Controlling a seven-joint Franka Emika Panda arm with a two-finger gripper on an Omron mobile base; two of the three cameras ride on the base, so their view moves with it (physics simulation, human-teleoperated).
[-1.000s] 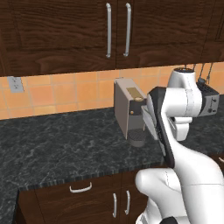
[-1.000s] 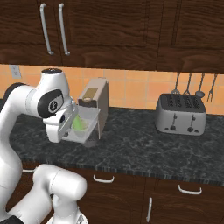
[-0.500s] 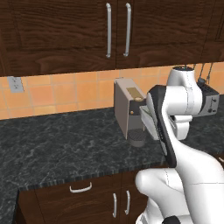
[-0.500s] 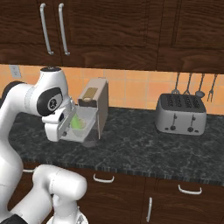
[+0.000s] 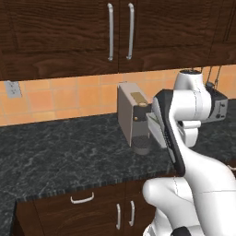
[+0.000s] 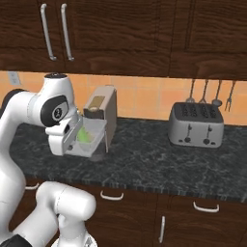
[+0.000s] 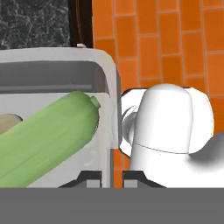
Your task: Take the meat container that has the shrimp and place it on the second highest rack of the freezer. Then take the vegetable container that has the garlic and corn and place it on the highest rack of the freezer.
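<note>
My gripper (image 7: pixel 112 177) is shut on the side wall of the clear vegetable container (image 7: pixel 57 61), which it holds in the air over the counter in front of the coffee machine. Inside the container lie a green ear of corn (image 7: pixel 48 140) and a pale bit of garlic (image 7: pixel 6 123). From the right base view the vegetable container (image 6: pixel 88 137) hangs tilted from the white hand, with the green showing through it. The left base view gives just the container's edge (image 5: pixel 156 131) behind the arm. The freezer, its racks and the meat container are out of view.
A grey coffee machine (image 6: pixel 103 113) stands on the black stone counter (image 5: pixel 60 152) right behind the container. A chrome toaster (image 6: pixel 195 124) sits to the right, with utensils (image 6: pixel 210 91) hanging above it. Dark wall cabinets (image 5: pixel 120 32) overhang the orange tiled wall.
The hand with the container has barely shifted; the grip is the same.
</note>
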